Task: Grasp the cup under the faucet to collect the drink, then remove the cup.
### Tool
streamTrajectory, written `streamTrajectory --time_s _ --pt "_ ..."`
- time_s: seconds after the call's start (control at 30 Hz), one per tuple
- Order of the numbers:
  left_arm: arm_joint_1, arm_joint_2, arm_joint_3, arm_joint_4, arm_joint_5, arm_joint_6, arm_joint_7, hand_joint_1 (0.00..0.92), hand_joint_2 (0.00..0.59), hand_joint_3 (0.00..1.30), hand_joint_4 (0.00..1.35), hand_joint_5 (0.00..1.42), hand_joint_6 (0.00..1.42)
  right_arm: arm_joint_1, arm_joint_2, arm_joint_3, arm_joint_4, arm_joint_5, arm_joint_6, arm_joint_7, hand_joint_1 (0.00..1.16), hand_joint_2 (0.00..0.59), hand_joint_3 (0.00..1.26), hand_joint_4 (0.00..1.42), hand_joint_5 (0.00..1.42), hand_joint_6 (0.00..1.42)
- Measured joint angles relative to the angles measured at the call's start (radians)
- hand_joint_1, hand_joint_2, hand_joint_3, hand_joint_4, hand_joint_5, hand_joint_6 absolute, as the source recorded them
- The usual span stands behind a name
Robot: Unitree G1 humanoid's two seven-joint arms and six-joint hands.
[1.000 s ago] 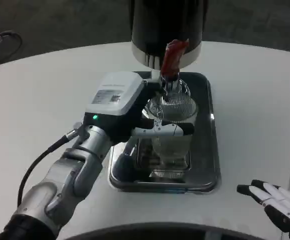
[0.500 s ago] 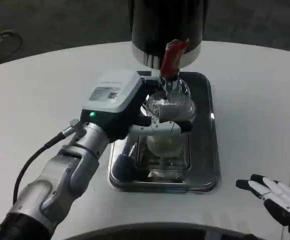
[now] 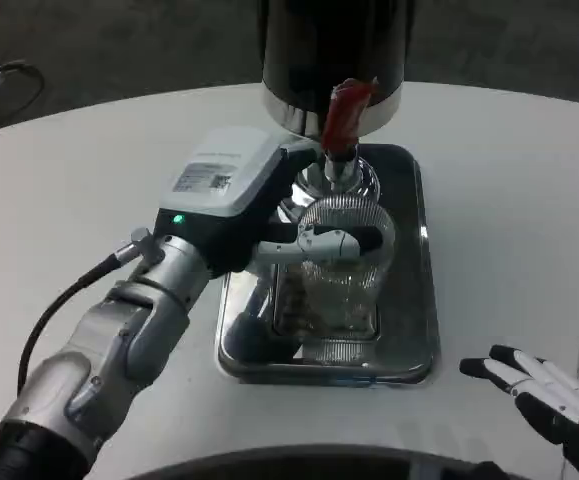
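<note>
The left hand (image 3: 269,215) was opening around the cup (image 3: 341,262) at centre frame, over the tray (image 3: 414,330); the right hand (image 3: 549,400), lower right, lay with fingers spread.

A silver, segmented left forearm (image 3: 119,345) ends in the left hand (image 3: 259,215), its white back bearing a printed label (image 3: 207,176) above a lit green indicator (image 3: 178,220); a black cable (image 3: 59,315) trails from the wrist. The right hand (image 3: 549,400) has white-and-black fingers.
</note>
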Motion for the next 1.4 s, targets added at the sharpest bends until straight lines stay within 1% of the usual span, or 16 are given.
streamTrajectory --time_s 0.1,0.27,0.3,0.53,0.6,0.63,0.73,0.87,0.9,0.93,1.0,1.03,1.13,1.23,1.33,1.4 --pt "0.006 0.01 0.013 -0.013 -0.006 -0.013 -0.005 0.008 0.035 0.4 0.27 0.55 0.65 -0.003 0.0 0.006 0.0 -0.01 0.005 0.004 0.33 0.494 0.11 0.0 0.0 0.03" --pt "0.028 0.02 0.036 -0.046 -0.033 -0.022 -0.007 0.006 0.034 0.39 0.26 0.54 0.65 -0.007 0.0 0.016 0.0 -0.013 0.015 0.008 0.33 0.493 0.11 0.0 0.0 0.03" --pt "0.04 0.023 0.048 -0.064 -0.037 -0.024 -0.008 0.005 0.034 0.39 0.26 0.54 0.65 -0.007 0.0 0.018 0.0 -0.014 0.016 0.008 0.33 0.493 0.11 0.0 0.0 0.03" --pt "0.086 0.04 0.085 -0.144 -0.069 -0.03 -0.026 0.0 0.033 0.4 0.26 0.5 0.65 -0.013 -0.006 0.022 0.0 -0.014 0.039 0.011 0.33 0.493 0.1 0.0 0.0 0.03" --pt "0.109 0.054 0.102 -0.177 -0.085 -0.033 -0.038 0.0 0.029 0.4 0.26 0.49 0.65 -0.016 -0.009 0.025 0.0 -0.015 0.047 0.012 0.34 0.493 0.1 0.0 0.0 0.03" --pt "0.112 0.056 0.104 -0.183 -0.089 -0.034 -0.04 0.0 0.029 0.4 0.26 0.47 0.64 -0.017 -0.009 0.025 0.0 -0.015 0.052 0.012 0.34 0.493 0.1 0.0 0.0 0.03" --pt "0.146 0.063 0.137 -0.234 -0.118 -0.038 -0.06 0.0 0.028 0.4 0.26 0.42 0.56 -0.026 -0.021 0.032 0.0 -0.017 0.068 0.012 0.34 0.493 0.1 0.0 0.0 0.03" --pt "0.205 0.068 0.186 -0.323 -0.18 -0.053 -0.078 0.0 0.034 0.41 0.27 0.4 0.53 -0.035 -0.032 0.041 0.0 -0.025 0.09 0.012 0.34 0.492 0.1 0.0 0.0 0.03" --pt "0.228 0.068 0.21 -0.357 -0.212 -0.071 -0.086 0.0 0.038 0.41 0.28 0.4 0.51 -0.04 -0.034 0.046 0.0 -0.032 0.094 0.012 0.34 0.491 0.1 0.0 0.0 0.03" --pt "0.233 0.068 0.217 -0.367 -0.224 -0.076 -0.088 0.0 0.044 0.41 0.28 0.37 0.48 -0.042 -0.035 0.048 0.0 -0.033 0.095 0.012 0.34 0.489 0.1 0.0 0.0 0.03" --pt "0.249 0.069 0.248 -0.393 -0.268 -0.099 -0.099 0.0 0.045 0.39 0.27 0.33 0.44 -0.048 -0.038 0.06 0.0 -0.038 0.102 0.012 0.34 0.488 0.1 0.0 0.0 0.03" --pt "0.251 0.07 0.255 -0.398 -0.277 -0.105 -0.1 0.0 0.051 0.39 0.27 0.32 0.42 -0.05 -0.038 0.062 0.0 -0.039 0.105 0.012 0.34 0.487 0.1 0.0 0.0 0.03" --pt "0.263 0.073 0.295 -0.408 -0.357 -0.165 -0.13 0.0 0.059 0.38 0.26 0.3 0.38 -0.07 -0.041 0.077 0.0 -0.056 0.126 0.012 0.34 0.486 0.1 0.0 0.0 0.03" --pt "0.263 0.073 0.317 -0.413 -0.413 -0.199 -0.152 0.0 0.062 0.36 0.26 0.31 0.36 -0.083 -0.043 0.089 0.0 -0.063 0.133 0.012 0.33 0.485 0.1 0.0 0.0 0.03" --pt "0.257 0.071 0.34 -0.424 -0.491 -0.203 -0.193 0.0 0.065 0.32 0.24 0.32 0.35 -0.085 -0.043 0.096 0.0 -0.078 0.134 0.012 0.34 0.487 0.1 0.0 0.0 0.03" --pt "0.242 0.068 0.345 -0.424 -0.556 -0.202 -0.247 0.0 0.066 0.29 0.23 0.33 0.35 -0.084 -0.041 0.101 0.0 -0.086 0.134 0.012 0.34 0.488 0.1 0.0 0.0 0.03"
